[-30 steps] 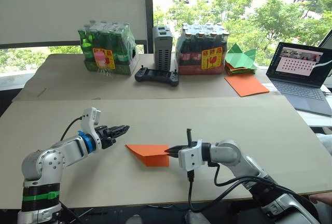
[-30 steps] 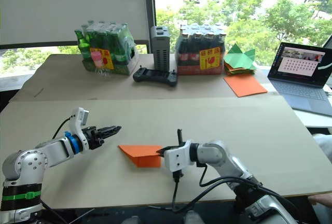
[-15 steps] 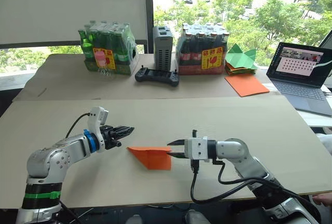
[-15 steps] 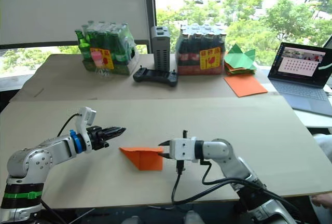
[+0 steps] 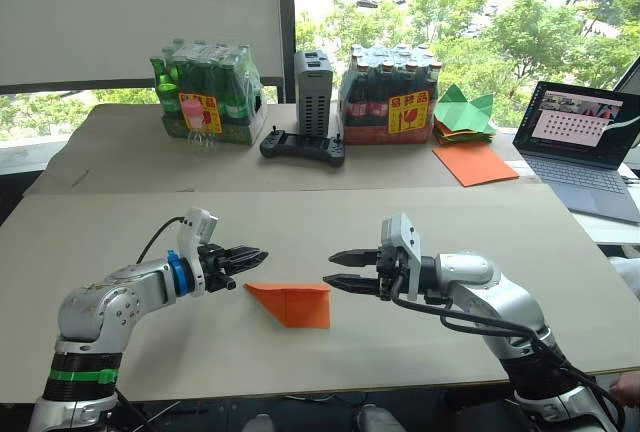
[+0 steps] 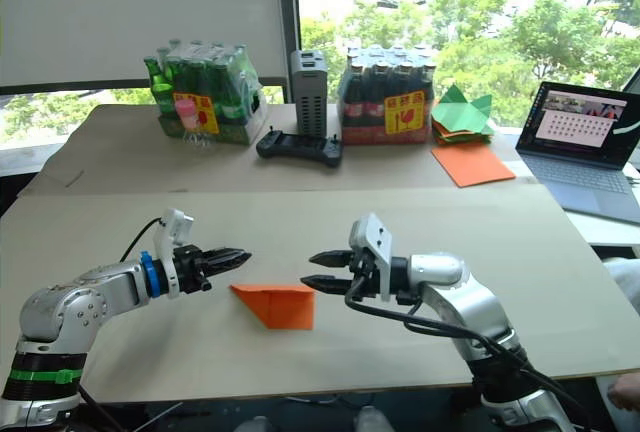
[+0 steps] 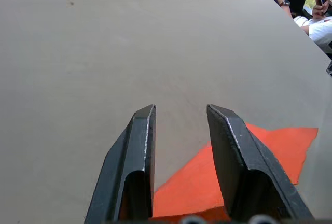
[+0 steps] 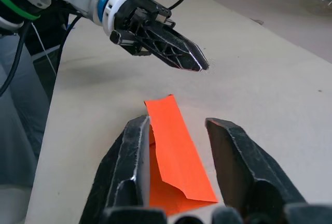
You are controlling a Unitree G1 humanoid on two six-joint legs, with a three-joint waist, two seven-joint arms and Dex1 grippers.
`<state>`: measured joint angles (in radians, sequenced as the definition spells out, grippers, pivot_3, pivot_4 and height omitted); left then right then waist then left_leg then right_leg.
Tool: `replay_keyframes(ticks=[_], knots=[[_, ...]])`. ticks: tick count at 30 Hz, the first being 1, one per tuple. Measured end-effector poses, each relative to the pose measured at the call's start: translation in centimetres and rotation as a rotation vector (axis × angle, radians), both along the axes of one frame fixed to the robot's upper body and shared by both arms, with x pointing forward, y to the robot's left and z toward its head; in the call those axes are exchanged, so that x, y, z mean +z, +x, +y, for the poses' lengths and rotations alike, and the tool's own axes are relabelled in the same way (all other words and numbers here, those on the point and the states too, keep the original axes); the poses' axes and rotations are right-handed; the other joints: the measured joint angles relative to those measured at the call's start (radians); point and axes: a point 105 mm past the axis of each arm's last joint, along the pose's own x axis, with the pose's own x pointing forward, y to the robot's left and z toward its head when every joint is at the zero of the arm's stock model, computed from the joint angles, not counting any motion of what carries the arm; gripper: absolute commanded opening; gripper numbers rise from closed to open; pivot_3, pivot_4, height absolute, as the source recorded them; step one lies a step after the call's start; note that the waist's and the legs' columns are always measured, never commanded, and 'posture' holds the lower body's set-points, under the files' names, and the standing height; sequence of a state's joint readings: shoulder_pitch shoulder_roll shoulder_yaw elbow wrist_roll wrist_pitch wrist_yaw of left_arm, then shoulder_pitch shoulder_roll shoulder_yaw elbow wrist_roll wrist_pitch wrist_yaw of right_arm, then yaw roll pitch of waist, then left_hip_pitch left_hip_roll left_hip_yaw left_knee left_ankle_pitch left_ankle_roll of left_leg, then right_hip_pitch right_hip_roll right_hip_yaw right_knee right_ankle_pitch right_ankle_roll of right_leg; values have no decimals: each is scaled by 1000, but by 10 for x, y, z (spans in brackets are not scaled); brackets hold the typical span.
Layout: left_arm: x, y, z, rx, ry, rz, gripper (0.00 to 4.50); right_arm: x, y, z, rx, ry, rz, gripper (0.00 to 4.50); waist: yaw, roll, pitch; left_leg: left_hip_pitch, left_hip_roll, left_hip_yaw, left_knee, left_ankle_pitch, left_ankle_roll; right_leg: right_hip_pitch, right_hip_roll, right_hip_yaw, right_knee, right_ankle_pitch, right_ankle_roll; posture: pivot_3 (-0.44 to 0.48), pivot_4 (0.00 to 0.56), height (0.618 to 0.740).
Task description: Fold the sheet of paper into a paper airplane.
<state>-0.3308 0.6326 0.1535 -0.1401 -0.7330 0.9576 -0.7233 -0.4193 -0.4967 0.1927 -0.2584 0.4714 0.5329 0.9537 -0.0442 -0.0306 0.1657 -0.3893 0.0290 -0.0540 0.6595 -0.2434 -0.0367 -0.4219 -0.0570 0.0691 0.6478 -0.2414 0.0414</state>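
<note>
While the paper airplane (image 5: 291, 303) lies flat on the table (image 5: 120, 232), both grippers hover apart from it with nothing held. The right gripper (image 5: 343, 271), fingers spread, sits just right of the wedge; the left gripper (image 5: 249, 256) — fingers slightly parted — just left. I judge the next crease needs one side pinned first.

The paper airplane (image 5: 292, 302) is bright orange on a plain tan worktop (image 5: 300, 222), and both tools have black fingers on silver-and-white arms, the left tool (image 5: 258, 256) with a blue ring behind it. Toward twelve o'clock stand green bottles (image 5: 205, 92) with a red-and-yellow label, then green paper shapes (image 5: 464, 112) above a smooth orange sheet (image 5: 474, 163).
</note>
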Motion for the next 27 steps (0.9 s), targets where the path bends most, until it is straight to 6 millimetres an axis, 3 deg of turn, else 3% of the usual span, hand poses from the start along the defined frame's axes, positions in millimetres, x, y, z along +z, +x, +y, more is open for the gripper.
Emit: replay_keyframes(ticks=[2, 5, 16, 19, 27], knots=[[-2, 0, -1, -8, 8, 3, 3474, 1, 0, 0, -9, 0, 8, 115, 1, 0, 0, 0, 0, 0, 0, 0, 0, 0, 0, 0, 0, 0, 0, 0, 150, 740], [-6, 2, 0, -9, 32, -5, 4489, 1, 0, 1, -22, -4, 12, 0, 0, 0, 0, 0, 0, 0, 0, 0, 0, 0, 0, 0, 0, 0, 0, 0, 150, 740], [-31, 2, 0, -85, 137, 4, 4489, 0, -1, 3, -66, 5, 15, 0, 0, 0, 0, 0, 0, 0, 0, 0, 0, 0, 0, 0, 0, 0, 0, 0, 150, 740], [-31, 3, 0, -89, 129, 3, 3673, -4, -2, 1, -81, 3, 31, 0, 0, 0, 0, 0, 0, 0, 0, 0, 0, 0, 0, 0, 0, 0, 0, 0, 150, 740], [-23, 1, -6, -130, 81, -6, 972, -3, -2, 2, -97, 7, 19, 0, 0, 0, 0, 0, 0, 0, 0, 0, 0, 0, 0, 0, 0, 0, 0, 0, 150, 740]])
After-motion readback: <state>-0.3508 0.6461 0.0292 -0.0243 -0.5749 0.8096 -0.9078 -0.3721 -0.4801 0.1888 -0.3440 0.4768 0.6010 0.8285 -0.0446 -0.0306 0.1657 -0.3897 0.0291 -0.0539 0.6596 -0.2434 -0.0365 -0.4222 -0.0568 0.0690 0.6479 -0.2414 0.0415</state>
